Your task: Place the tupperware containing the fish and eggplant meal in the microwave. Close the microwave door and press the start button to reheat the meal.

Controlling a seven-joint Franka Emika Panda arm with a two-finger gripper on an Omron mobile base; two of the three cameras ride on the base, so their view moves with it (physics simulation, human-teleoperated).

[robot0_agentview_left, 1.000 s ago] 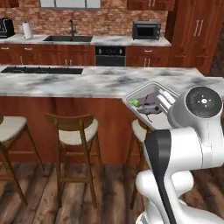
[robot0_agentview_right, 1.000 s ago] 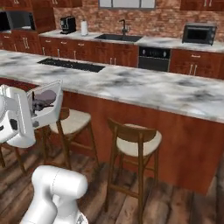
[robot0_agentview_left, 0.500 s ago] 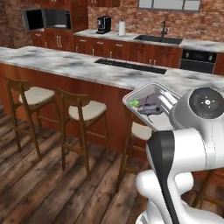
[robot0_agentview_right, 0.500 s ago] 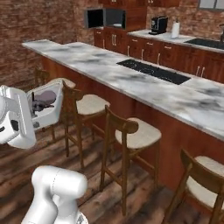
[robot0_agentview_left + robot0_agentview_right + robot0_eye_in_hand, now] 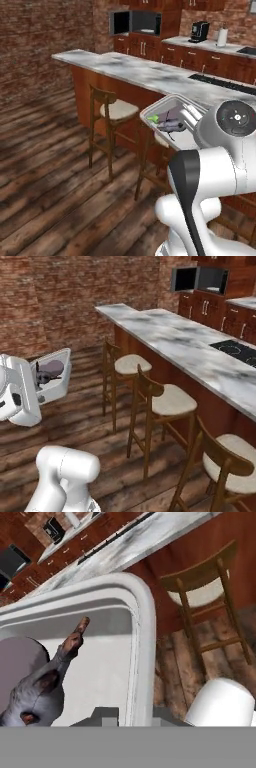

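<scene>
While carried aloft, tupperware [image 5: 167, 120] pinched at its rim by end effector [image 5: 127, 712], jaws nearly closed on the thin wall. Held roughly level, presumably to keep the fish and eggplant meal [image 5: 37, 682] from sliding out. Microwave [image 5: 136, 22] far ahead of end effector, door [image 5: 120, 22] swung open, ready to receive. Bench [image 5: 190, 351] and stools [image 5: 167, 401] between. No brand, label or legible writing found.

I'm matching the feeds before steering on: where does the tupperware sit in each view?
Left base view: tupperware right of centre, beside the white arm.
Right base view: tupperware at the left edge, mid-height.
Hand view: tupperware across the left and centre.
Shared landmark: the marble counter.
</scene>
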